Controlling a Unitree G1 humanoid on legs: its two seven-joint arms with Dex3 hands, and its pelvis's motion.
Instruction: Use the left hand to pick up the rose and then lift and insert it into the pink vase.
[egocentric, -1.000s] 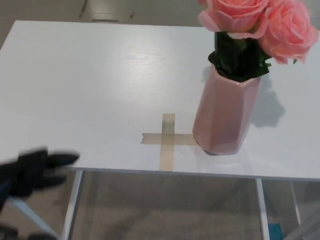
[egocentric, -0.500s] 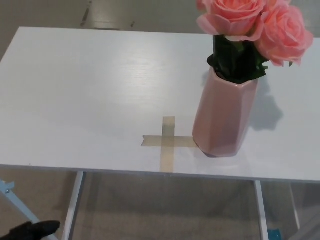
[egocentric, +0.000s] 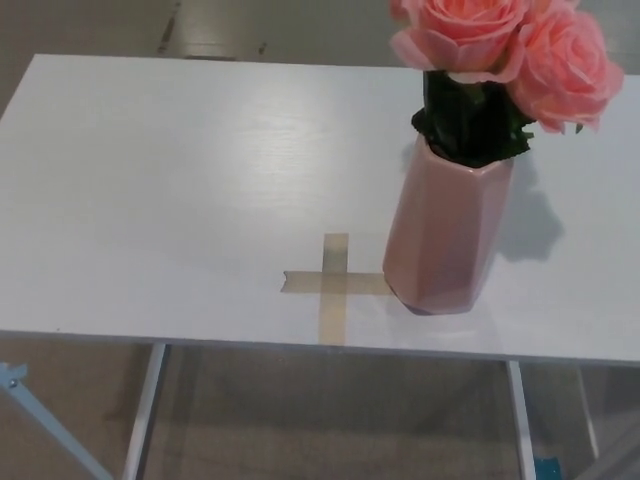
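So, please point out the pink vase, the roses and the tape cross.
pink vase (egocentric: 445, 235), head view, middle of its body.
roses (egocentric: 462, 28), head view, petals of the left bloom.
tape cross (egocentric: 333, 282), head view, where the two strips meet.

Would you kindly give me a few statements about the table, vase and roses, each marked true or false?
1. The pink vase stands upright on the white table. True.
2. A rose lies flat on the table. False: the pink roses are all in the vase.
3. The vase stands at the right arm of the tape cross. True.
4. The left hand rests on the table. False: neither hand is in view.
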